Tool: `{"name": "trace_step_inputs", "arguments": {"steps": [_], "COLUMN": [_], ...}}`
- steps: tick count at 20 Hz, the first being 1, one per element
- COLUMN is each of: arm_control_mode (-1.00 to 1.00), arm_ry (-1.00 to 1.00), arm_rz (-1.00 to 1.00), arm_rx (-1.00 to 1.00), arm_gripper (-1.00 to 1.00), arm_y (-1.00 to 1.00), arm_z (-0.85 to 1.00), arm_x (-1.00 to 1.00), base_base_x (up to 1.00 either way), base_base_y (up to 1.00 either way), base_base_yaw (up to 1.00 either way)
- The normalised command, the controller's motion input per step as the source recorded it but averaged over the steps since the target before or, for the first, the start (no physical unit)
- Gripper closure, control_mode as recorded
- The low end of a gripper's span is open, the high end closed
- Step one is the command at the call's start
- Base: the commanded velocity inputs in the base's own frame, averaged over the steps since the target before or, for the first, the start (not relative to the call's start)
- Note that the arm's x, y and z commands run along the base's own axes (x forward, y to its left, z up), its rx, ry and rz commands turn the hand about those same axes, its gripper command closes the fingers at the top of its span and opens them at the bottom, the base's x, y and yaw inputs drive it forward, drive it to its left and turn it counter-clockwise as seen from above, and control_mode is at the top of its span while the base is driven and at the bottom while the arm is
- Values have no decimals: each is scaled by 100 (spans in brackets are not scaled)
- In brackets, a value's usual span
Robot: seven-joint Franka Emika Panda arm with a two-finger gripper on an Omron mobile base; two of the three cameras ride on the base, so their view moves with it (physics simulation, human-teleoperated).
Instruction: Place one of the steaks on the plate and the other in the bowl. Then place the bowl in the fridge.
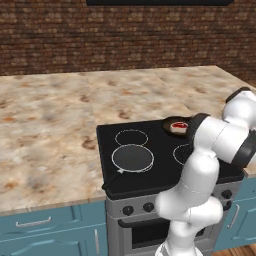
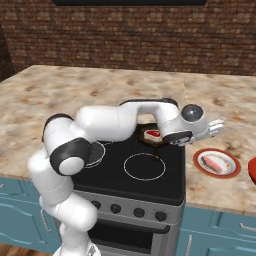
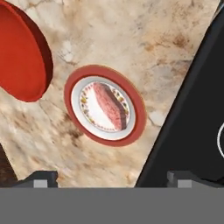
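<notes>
Above the plate [image 3: 104,105] with fingers [image 3: 40,178] wide and empty, you risk bumping its steak [image 3: 109,105] if you drop.

red-rimmed white plate [image 3: 74,94], all-red bowl [image 3: 22,57]

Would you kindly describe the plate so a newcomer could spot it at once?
Start at the black stove, then look to the marble counter on its right. The plate lies there, flat, white-centred and red-rimmed, carrying a steak, unlike the all-red bowl beside it.
</notes>
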Motion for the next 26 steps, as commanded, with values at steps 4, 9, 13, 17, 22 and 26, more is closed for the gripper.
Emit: {"name": "trace_step_inputs", "arguments": {"steps": [4,9,13,17,22,26], "arm_control_mode": [-100,-100,-100,-100,-100,-100], "arm_ry": [-18,-11,-9,-9,-9,-4], "arm_rz": [-44,-42,-30,-21,-28,-40], "arm_rx": [16,20,25,25,18,11], "arm_gripper": [-100,-100,-100,-100,-100,-100], "arm_y": [32,41,50,66,89,98], "arm_z": [54,44,40,36,26,15], "arm_x": [-44,-55,-61,-37,-2,1], "base_base_x": [0,0,0,0,0,0], "base_base_y": [0,0,0,0,0,0], "base_base_yaw": [0,0,0,0,0,0]}}
